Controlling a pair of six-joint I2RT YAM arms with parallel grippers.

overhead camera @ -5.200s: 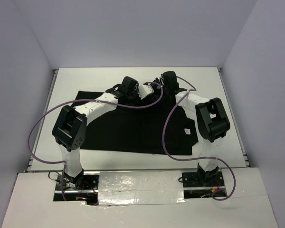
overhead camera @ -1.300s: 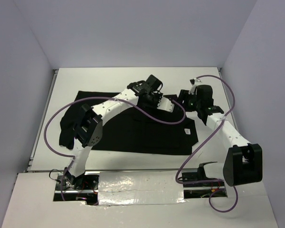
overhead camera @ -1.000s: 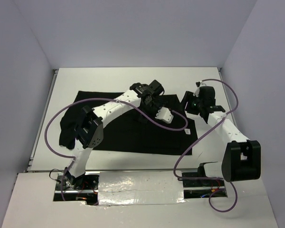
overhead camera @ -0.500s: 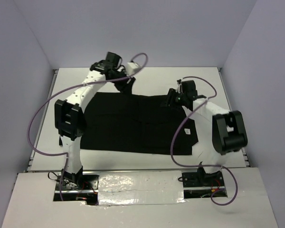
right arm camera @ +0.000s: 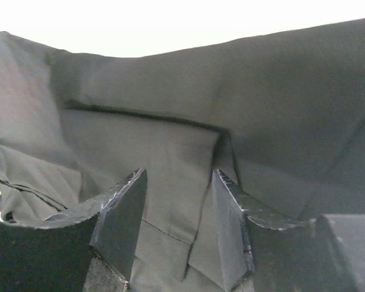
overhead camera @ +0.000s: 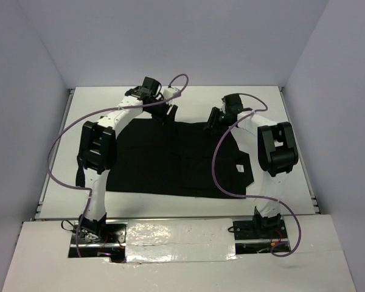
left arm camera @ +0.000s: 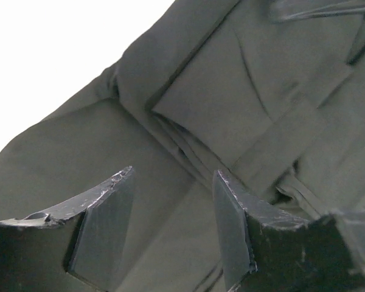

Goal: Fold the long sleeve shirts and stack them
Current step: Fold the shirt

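Observation:
One black long sleeve shirt (overhead camera: 158, 164) lies spread on the white table (overhead camera: 109, 100), its small white tag (overhead camera: 238, 167) near the right edge. My left gripper (overhead camera: 165, 113) hangs over the middle of the shirt's far edge. In the left wrist view the left gripper (left arm camera: 173, 173) is open above folded layers of the black cloth (left arm camera: 243, 103), with nothing pinched. My right gripper (overhead camera: 212, 120) is at the far edge, right of centre. In the right wrist view the right gripper (right arm camera: 179, 171) is open over a folded seam of the shirt (right arm camera: 292, 103).
Grey walls close in the table on the left, back and right. A purple cable (overhead camera: 219, 164) from the right arm loops across the shirt's right part. Another purple cable (overhead camera: 55, 158) arcs out to the left. Bare white table (overhead camera: 261, 100) lies beyond the shirt's far edge.
The left arm swung from the shirt's middle to its far edge. The right gripper moved left to the far edge. The left side of the shirt still lies flat.

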